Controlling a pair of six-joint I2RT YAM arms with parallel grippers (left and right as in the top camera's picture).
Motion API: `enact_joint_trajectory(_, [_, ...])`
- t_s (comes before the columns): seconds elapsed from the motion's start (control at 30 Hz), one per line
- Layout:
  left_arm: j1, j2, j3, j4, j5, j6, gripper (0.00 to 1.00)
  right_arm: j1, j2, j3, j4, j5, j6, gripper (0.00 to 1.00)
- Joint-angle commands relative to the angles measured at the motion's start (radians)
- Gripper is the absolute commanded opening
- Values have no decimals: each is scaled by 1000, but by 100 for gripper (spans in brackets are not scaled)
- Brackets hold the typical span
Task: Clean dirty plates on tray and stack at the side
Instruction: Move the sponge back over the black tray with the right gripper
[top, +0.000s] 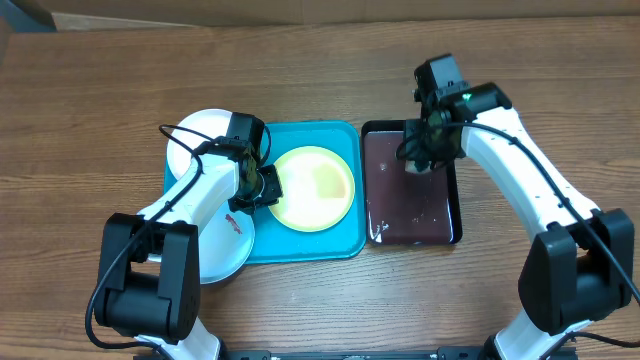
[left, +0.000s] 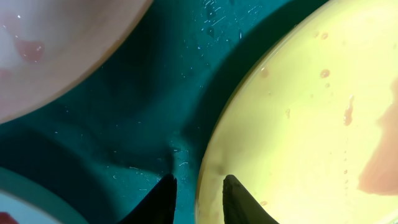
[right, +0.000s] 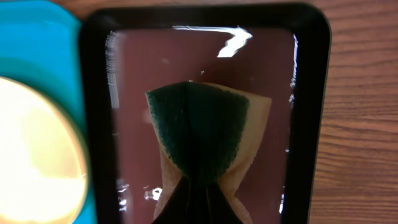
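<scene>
Glossy black tray (right: 311, 112); grained wood table (top: 300, 70); seemingly plastic turquoise tray (top: 345, 245)

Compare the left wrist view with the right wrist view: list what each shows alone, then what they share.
Left wrist only: red-brown smears on the round yellow-green rimmed plate, the pale edge of another plate, and the left gripper with jaws straddling the yellow-green plate's rim. Right wrist only: the glossy black tray, the green-topped sponge pinched by the right gripper, and the wooden table. Both: the turquoise plastic tray and that plate.

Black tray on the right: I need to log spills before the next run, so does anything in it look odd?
Yes. The black tray holds a film of reddish-brown liquid, and the right gripper is pinching the sponge so it bunches. Nothing seems spilled onto the table.
</scene>
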Motion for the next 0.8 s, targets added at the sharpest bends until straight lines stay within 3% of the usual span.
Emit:
enact_joint_trajectory(0.0, [-8, 11, -11, 0, -13, -3, 28, -2, 3, -85, 67, 28, -6, 4])
enact_joint_trajectory(0.23, [-18, 11, -11, 1, -18, -3, 27, -2, 3, -146, 135, 28, -3, 4])
enact_joint_trajectory(0.43, [-19, 11, -11, -3, -19, 2, 19, -3, 3, -146, 138, 28, -3, 4])
enact_joint_trajectory(0.53, [-19, 11, -11, -3, -19, 2, 5, -5, 3, -146, 145, 28, -3, 4])
enact_joint_trajectory(0.77, [-19, 2, 66, -82, -33, 32, 4, -54, 3, -130, 146, 5, -4, 4])
